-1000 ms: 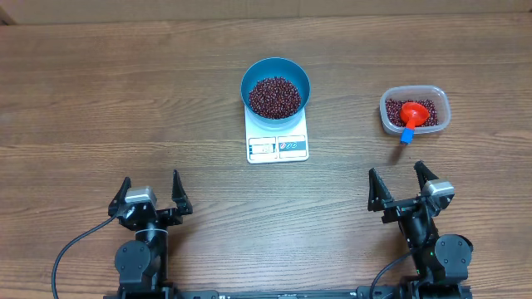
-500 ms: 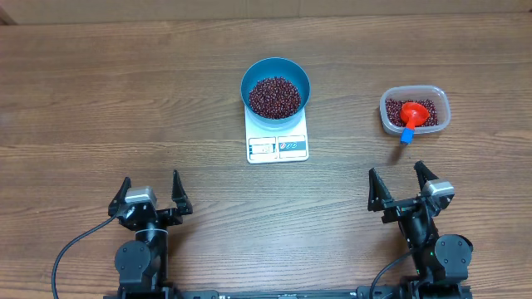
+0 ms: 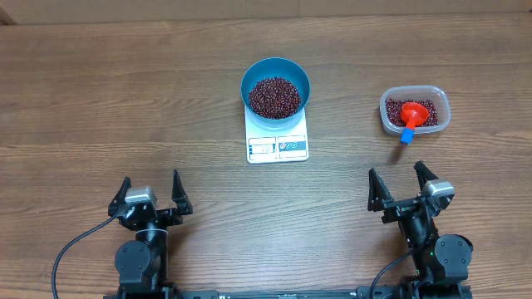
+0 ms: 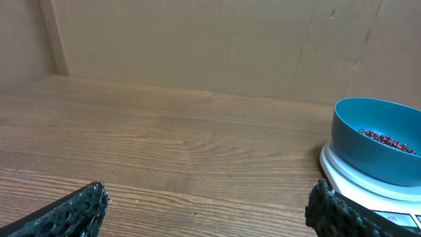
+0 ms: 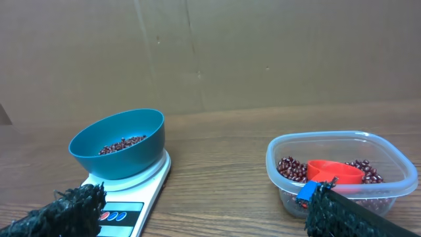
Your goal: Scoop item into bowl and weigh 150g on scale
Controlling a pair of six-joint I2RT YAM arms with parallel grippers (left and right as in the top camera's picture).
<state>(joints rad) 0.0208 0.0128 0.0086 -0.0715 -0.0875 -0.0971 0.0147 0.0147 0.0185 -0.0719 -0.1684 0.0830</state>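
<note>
Left gripper [image 3: 150,184] at the near left of the wooden table [image 3: 100,100], jaws spread as wide as they go, nothing between them and nothing touched. Right gripper [image 3: 396,178] at the near right, likewise spread wide and holding nothing. Both well apart from everything else on the table.

Far of centre, a white kitchen scale [image 3: 278,147], display panel and blue-marked label along its near edge. On its far part, a round bright blue bowl [image 3: 276,66], upright, overhanging the platform on the left, right and far sides. Inside the bowl, a loose heap of dark red-brown beans [image 3: 275,97] covering the bottom, the blue wall bare above them.

To the right of the scale and apart from it, a clear rectangular plastic tub [image 3: 415,88] with more of the same beans. In the tub, a red scoop [image 3: 415,112], cup on the beans, blue-tipped handle [image 3: 406,136] sticking out over the near rim toward the right gripper.

From the left wrist, only the bowl and a corner of the scale at the right edge, beyond the dark textured right fingertip. From the right wrist, bowl and scale at left, tub and scoop at right. Reading on the scale's display too small to tell.
</note>
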